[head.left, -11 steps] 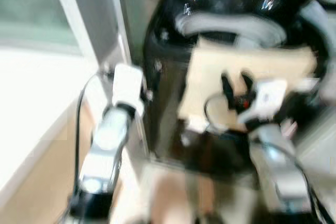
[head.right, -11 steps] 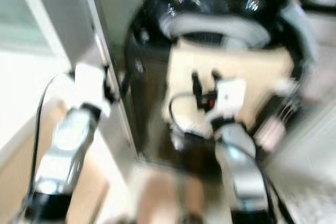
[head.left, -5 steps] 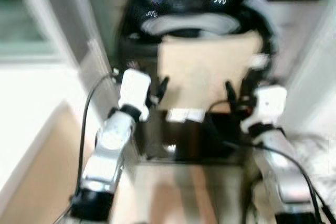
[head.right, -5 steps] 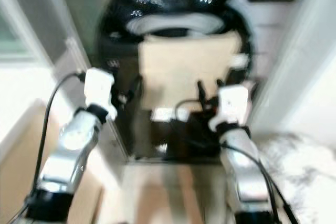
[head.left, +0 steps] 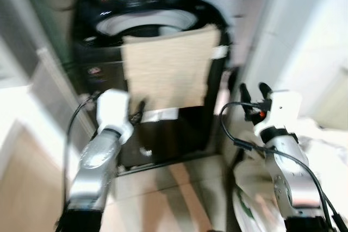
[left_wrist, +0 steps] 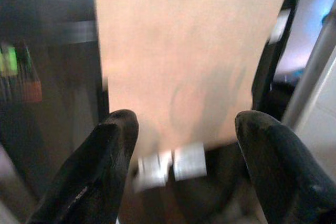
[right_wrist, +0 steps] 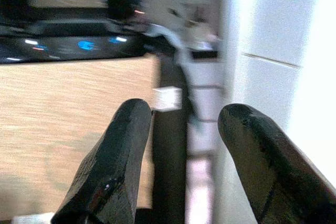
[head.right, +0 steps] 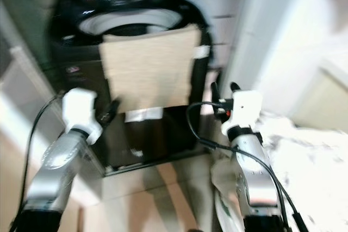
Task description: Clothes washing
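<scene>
Beige cloth (head.left: 166,69) draped over the washer's front rim (head.left: 103,25) looks soft and light, so I'd pinch its bottom edge, both my fingers (left_wrist: 113,166) (right_wrist: 118,166) spread apart, empty.

Matt beige cloth (head.left: 166,68), glossy washer (head.left: 103,47)

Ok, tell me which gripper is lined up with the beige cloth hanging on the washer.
The left gripper: its open fingers frame the beige cloth hanging over the washer. The right gripper is off past the cloth's edge.
</scene>
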You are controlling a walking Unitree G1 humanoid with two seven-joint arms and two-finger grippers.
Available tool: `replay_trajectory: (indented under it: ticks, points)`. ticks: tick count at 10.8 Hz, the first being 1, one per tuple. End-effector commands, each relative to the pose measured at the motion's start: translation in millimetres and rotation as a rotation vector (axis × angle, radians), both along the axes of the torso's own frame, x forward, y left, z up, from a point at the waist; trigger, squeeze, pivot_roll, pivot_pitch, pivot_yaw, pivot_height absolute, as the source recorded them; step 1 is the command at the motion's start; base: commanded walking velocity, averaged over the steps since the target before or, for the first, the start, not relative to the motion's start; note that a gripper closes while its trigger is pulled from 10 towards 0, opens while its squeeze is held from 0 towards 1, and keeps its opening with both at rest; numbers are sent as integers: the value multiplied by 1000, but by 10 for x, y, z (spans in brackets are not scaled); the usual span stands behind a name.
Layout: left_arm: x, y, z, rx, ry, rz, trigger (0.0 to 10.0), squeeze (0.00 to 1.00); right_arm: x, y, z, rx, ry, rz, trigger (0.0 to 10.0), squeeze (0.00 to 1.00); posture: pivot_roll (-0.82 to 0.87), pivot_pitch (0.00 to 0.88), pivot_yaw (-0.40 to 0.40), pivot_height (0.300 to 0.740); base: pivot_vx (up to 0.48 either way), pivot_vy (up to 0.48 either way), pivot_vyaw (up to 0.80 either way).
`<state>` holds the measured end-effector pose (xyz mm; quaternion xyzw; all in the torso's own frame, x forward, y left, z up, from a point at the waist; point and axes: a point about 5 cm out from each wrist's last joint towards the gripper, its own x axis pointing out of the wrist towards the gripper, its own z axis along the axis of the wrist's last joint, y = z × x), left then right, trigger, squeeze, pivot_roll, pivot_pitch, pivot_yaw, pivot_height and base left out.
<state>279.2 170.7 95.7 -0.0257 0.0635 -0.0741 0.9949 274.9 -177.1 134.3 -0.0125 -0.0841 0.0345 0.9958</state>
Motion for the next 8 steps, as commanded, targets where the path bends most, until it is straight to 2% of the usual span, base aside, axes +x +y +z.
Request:
replay_trajectory:
  ticks: [1,3,6,7,8]
  points:
    - [-38,41,-53,-59,33,10,10000,0,-17,-43,-23,24,-2,-35,10000,0,-162,0,38,736,0,0,-756]
    - [-84,38,-96,-12,13,-32,10000,0,-56,-87,-60,35,2,-71,10000,0,-163,0,36,736,0,0,-756]
    - [-40,7,-53,70,-44,-117,10000,0,-57,-66,-91,40,5,-70,10000,0,-174,0,43,736,0,0,-752]
    - [-26,-4,-41,70,-51,-130,10000,0,-53,-65,-100,41,9,-69,10000,0,-179,0,46,736,0,0,-744]
    - [48,-52,32,67,-81,-157,10000,0,-38,-32,-128,43,20,-52,10000,0,-186,0,48,736,0,0,-744]
